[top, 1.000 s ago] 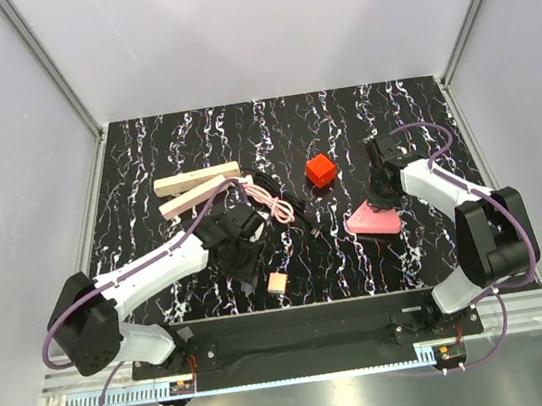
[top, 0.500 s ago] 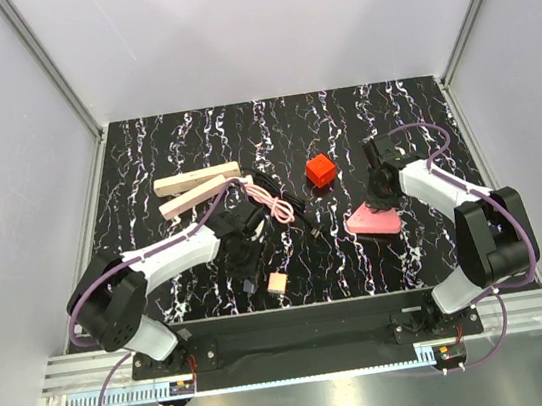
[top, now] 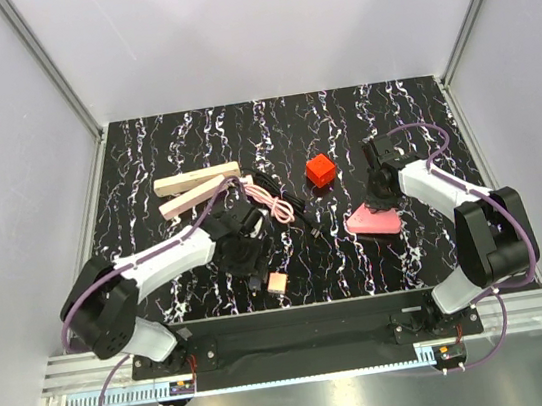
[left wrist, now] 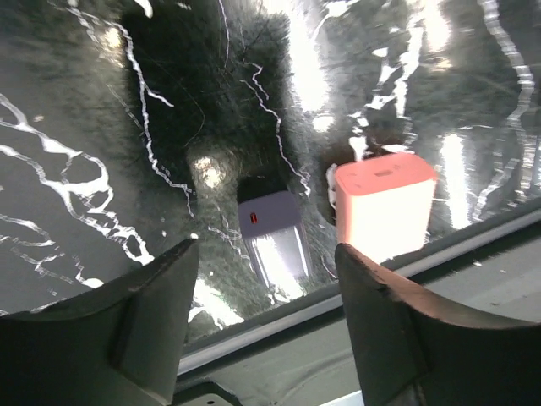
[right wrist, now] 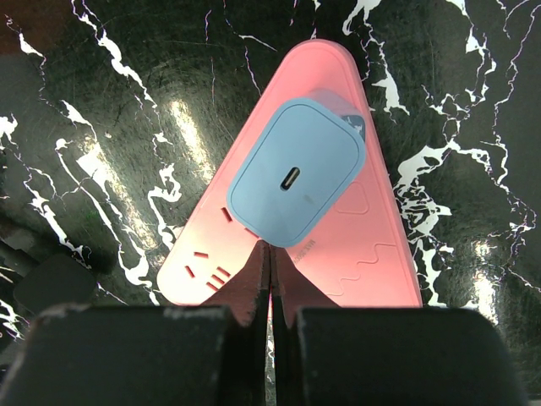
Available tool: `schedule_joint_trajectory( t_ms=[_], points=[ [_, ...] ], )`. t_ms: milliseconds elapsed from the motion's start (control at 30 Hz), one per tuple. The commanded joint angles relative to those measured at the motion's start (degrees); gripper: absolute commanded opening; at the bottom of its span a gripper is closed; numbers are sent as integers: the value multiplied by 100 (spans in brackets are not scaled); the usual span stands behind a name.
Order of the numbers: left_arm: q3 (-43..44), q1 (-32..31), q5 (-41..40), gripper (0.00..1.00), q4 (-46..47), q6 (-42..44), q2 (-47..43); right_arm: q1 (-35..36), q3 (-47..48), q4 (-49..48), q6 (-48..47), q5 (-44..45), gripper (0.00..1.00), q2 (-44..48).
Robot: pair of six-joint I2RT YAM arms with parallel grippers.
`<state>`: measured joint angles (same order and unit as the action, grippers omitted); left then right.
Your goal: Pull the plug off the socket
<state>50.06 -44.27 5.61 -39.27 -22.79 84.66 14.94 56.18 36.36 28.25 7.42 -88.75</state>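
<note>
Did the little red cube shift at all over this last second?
No. The red cube keeps the same spot, up-left of the pink triangular block.

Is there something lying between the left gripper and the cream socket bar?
No loose object lies on that line in the top view. The left gripper hangs open near the front edge of the table; the socket is farther back and left. A coiled cable lies at its right end, beside the path.

Red cube [top: 320,170]; marbled table [top: 389,106]
</note>
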Motion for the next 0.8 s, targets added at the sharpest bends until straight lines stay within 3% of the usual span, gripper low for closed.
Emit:
schedule_joint_trajectory(
  t_ms=[0,167,267,433,567,767],
  points=[
    [99,24,-252,72,121,2,-669,79,-301,627,-100,23,0,-160],
    [1004,41,-955,73,-845,221,-1406,88,-301,627,-74,93,0,-108],
    [1610,33,-615,72,-864,345,-1951,79,-327,627,-56,128,0,-37],
    [1314,-3,-96,69,108,240,-2900,88,-336,583,-48,154,0,103],
    [297,-3,431,68,1314,-181,-3386,88,-371,530,-56,163,0,323],
    [73,-81,1118,68,2677,-508,-2816,97,-380,266,-48,-21,0,920]
  ],
)
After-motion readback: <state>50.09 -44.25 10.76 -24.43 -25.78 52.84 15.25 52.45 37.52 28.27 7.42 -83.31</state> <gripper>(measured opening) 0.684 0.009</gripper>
